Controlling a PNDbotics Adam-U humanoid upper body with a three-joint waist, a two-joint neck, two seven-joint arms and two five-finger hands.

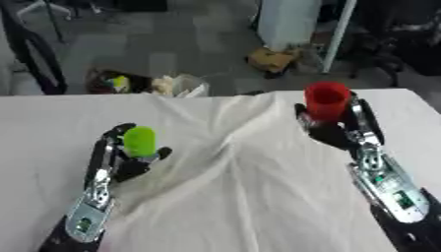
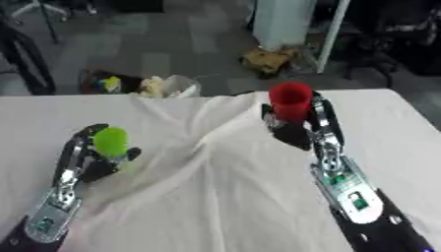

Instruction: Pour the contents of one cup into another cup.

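A green cup (image 1: pixel 140 140) stands upright at the left of the white-clothed table, with my left hand (image 1: pixel 120 160) curled round it. A red cup (image 1: pixel 327 101) is upright at the right, near the table's far edge, and my right hand (image 1: pixel 340 130) has its fingers and thumb wrapped round its lower part. The two cups are far apart, with rumpled cloth between them. What is inside either cup is hidden.
The white cloth (image 1: pixel 233 167) has raised folds across the middle. The table's far edge (image 1: pixel 86 96) runs just behind the cups. Beyond it on the floor lie a bin with clutter (image 1: pixel 129 83), a white cabinet (image 1: pixel 293 22) and a yellowish object (image 1: pixel 271 59).
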